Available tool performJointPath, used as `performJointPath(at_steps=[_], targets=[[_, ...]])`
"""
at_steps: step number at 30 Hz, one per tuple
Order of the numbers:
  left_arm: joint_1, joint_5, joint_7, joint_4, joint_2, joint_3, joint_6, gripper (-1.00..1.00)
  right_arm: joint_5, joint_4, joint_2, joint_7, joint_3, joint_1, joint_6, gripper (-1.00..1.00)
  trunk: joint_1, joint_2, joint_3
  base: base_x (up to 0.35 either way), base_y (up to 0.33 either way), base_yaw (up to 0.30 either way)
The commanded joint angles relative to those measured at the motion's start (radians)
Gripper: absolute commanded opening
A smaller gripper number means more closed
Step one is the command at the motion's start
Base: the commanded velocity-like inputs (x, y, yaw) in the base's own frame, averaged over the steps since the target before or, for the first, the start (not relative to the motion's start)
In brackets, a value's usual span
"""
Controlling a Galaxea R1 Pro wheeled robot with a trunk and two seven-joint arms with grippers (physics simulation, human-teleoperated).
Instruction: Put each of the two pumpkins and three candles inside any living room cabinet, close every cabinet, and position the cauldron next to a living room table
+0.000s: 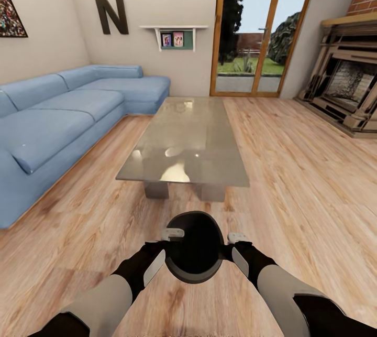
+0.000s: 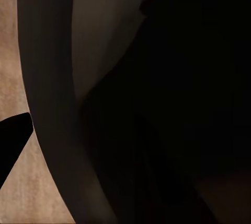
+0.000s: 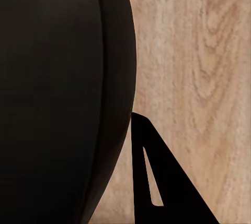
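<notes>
Living room: sofa (image 1: 63,122), fireplace (image 1: 348,83)

Cauldron (image 1: 194,248) before table (image 1: 183,164); sofa (image 1: 63,122) left; fireplace (image 1: 345,85) right.

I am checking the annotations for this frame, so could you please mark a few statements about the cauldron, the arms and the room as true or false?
1. The cauldron sits between the left gripper and right gripper. True.
2. The cauldron rests on the coffee table. False: it is short of the table, over the wooden floor.
3. The blue sofa is on the table's left. True.
4. A pumpkin lies on the table top. False: none shows there.
</notes>
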Motion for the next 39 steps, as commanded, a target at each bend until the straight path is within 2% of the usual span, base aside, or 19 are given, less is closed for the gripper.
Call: performJointPath(at_steps=[1, 39], targets=[[-0.001, 0.013, 0.006, -0.002, 0.0, -0.006, 0.003, -1.0, -0.025, -0.004, 0.001, -0.002, -0.015, -0.001, 0.004, -1.0, 0.0, 0.0, -0.002, 0.0, 0.0, 0.0], [-0.001, 0.013, 0.006, -0.002, 0.0, -0.006, 0.003, -1.0, -0.025, -0.004, 0.001, -0.002, -0.015, -0.001, 0.005, -1.0, 0.0, 0.0, -0.063, 0.0, 0.0, 0.0]])
